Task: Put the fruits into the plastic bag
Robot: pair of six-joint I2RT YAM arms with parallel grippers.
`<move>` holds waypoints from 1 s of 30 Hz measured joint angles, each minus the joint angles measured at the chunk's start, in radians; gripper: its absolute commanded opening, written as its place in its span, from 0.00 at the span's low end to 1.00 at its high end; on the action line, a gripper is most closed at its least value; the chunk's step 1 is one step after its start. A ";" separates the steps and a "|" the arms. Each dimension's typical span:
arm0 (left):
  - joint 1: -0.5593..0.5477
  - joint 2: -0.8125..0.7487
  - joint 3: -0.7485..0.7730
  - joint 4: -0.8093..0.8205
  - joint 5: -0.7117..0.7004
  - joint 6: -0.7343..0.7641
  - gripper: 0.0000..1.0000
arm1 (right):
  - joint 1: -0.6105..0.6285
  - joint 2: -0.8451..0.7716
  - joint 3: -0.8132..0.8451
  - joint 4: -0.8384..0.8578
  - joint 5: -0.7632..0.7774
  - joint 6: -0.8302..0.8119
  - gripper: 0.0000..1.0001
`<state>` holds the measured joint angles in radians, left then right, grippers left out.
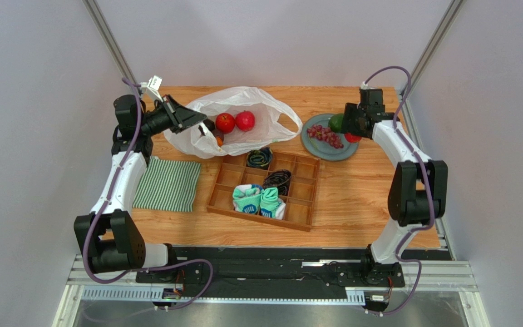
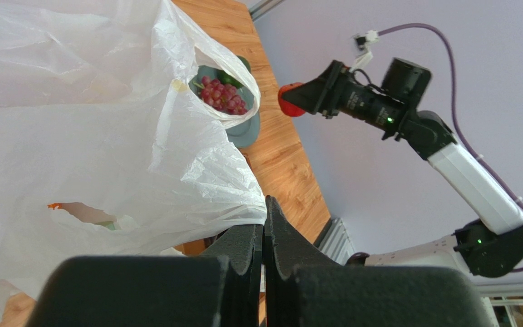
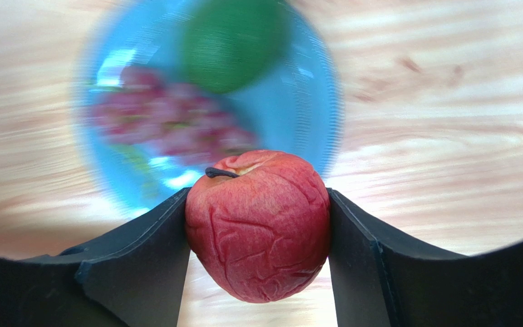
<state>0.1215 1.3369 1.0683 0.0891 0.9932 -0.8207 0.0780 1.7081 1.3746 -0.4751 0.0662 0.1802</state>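
The white plastic bag [image 1: 264, 102] lies open at the back of the table, with two red apples [image 1: 225, 122] and an orange fruit [image 1: 218, 139] inside. My left gripper [image 1: 199, 122] is shut on the bag's edge [image 2: 196, 218] and holds it up. My right gripper [image 3: 257, 218] is closed on a wrinkled red apple [image 3: 257, 225] and holds it above the blue-grey plate [image 1: 315, 147]. Purple-red grapes [image 1: 325, 135] and a green fruit [image 1: 337, 122] rest on that plate. From the left wrist the grapes [image 2: 223, 97] and the held apple [image 2: 287, 100] show past the bag.
A wooden compartment tray [image 1: 303, 197] with rolled teal socks and coiled dark cables stands at the table's middle front. A green-and-white striped cloth [image 1: 169, 184] lies to its left, beside my left arm. The plate sits near the table's right back corner.
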 measured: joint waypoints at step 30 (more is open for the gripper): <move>0.000 0.000 -0.005 0.012 0.000 -0.004 0.00 | 0.668 0.553 0.684 0.172 -0.156 0.215 0.43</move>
<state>0.1215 1.3369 1.0630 0.1013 0.9932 -0.8246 0.7460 2.2608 2.0583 -0.3027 -0.0902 0.3954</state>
